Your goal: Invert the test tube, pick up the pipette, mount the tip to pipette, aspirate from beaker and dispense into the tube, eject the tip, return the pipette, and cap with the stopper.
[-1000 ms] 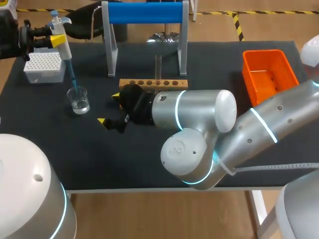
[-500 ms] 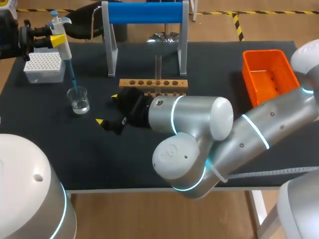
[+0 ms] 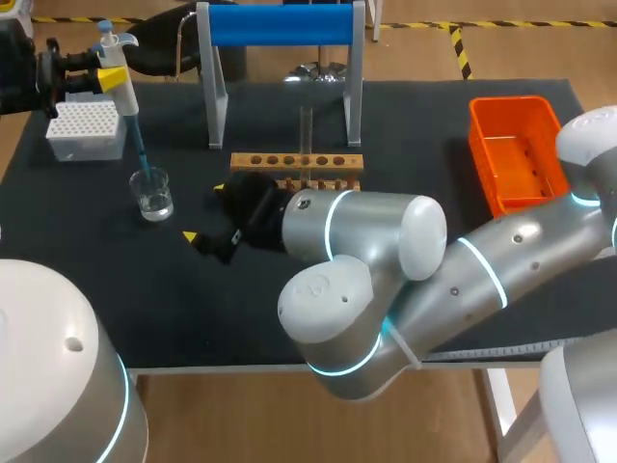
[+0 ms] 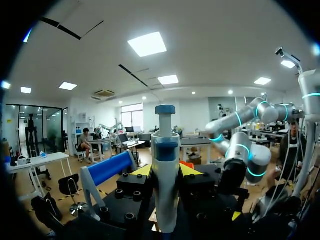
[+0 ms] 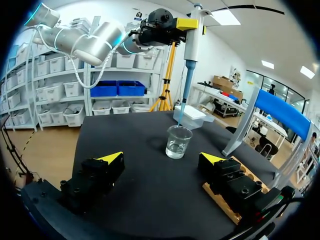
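Note:
My left gripper point(image 3: 108, 77) at the table's back left is shut on the pipette point(image 3: 116, 60), which it holds upright. The pipette's blue tip dips into the glass beaker point(image 3: 152, 193) of clear liquid. In the left wrist view the pipette point(image 4: 166, 165) stands between the yellow tips of the left gripper point(image 4: 166, 172). My right gripper point(image 3: 205, 212) lies low over the mat, open and empty, just right of the beaker. In the right wrist view the beaker point(image 5: 178, 141) is ahead of the right gripper point(image 5: 161, 159). A clear test tube point(image 3: 306, 130) stands in the wooden rack point(image 3: 297, 162).
A white tip box point(image 3: 85, 130) sits behind the beaker. A blue-topped stand point(image 3: 281, 24) rises behind the rack. An orange bin point(image 3: 516, 149) is at the right. My right arm's elbow point(image 3: 347, 289) bulks over the table's front middle.
My right arm has swung its elbow leftward, and its open gripper has slid a little left toward the beaker. The left arm and pipette have kept still.

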Controlling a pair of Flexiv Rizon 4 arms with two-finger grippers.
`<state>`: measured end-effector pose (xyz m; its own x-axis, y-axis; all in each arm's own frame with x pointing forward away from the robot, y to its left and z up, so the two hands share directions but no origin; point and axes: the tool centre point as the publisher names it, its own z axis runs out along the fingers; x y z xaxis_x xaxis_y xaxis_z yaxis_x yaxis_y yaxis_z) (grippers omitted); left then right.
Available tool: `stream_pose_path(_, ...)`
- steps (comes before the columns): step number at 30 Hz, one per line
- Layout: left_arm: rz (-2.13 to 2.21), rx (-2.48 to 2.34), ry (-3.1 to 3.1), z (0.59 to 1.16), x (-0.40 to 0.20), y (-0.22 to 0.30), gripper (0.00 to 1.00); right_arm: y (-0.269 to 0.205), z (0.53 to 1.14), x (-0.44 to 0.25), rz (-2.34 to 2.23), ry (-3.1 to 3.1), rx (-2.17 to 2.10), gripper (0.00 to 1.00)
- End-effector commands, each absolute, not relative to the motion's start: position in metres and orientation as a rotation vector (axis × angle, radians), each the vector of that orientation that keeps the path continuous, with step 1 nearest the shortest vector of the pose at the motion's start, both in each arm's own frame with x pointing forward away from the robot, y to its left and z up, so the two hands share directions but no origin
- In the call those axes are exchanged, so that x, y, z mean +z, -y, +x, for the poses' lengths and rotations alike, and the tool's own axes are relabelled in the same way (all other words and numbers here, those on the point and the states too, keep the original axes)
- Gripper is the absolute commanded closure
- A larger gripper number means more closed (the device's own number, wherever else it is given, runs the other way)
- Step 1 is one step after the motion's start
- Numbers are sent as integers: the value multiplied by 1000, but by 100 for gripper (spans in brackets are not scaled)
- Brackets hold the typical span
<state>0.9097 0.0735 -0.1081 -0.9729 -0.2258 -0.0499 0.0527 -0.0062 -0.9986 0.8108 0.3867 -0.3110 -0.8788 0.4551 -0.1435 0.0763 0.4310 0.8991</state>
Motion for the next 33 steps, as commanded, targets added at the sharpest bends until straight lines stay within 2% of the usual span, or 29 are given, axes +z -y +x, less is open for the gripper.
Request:
stream_pose_path(1, -179, -2092, -2064, 910, -108, -74, 100, -388, 810, -312, 458, -2321, 1429, 0)
stream_pose_path(33, -143, -2104, -2047, 916, -137, -79, 100, -388, 810, -312, 458, -2321, 1429, 0)
